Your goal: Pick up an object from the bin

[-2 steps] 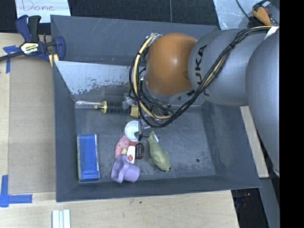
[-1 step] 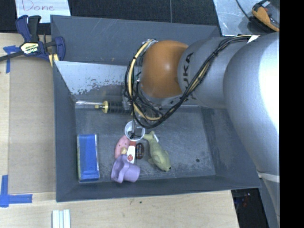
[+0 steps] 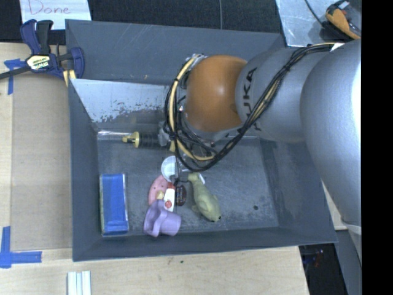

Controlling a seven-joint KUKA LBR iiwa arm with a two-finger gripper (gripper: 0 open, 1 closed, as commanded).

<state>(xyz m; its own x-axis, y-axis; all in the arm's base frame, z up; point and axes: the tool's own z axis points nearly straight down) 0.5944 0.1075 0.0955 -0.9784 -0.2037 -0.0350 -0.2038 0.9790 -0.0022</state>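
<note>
My gripper [image 3: 177, 178] hangs below the arm's orange cover, low over a small cluster at the middle front of the bin. Directly by it lie a pale round disc [image 3: 169, 165], a pink piece [image 3: 158, 189] and a small white-and-red item with a dark part [image 3: 172, 196]. An olive-green lumpy toy [image 3: 206, 204] lies just to the right of these. A purple plastic piece [image 3: 161, 222] sits in front of the pink one.
A blue rectangular block [image 3: 114, 203] lies along the bin's left front. A clear tube with a yellow cap [image 3: 125, 139] rests against the back wall on the left. The arm and its cables cover the bin's back right.
</note>
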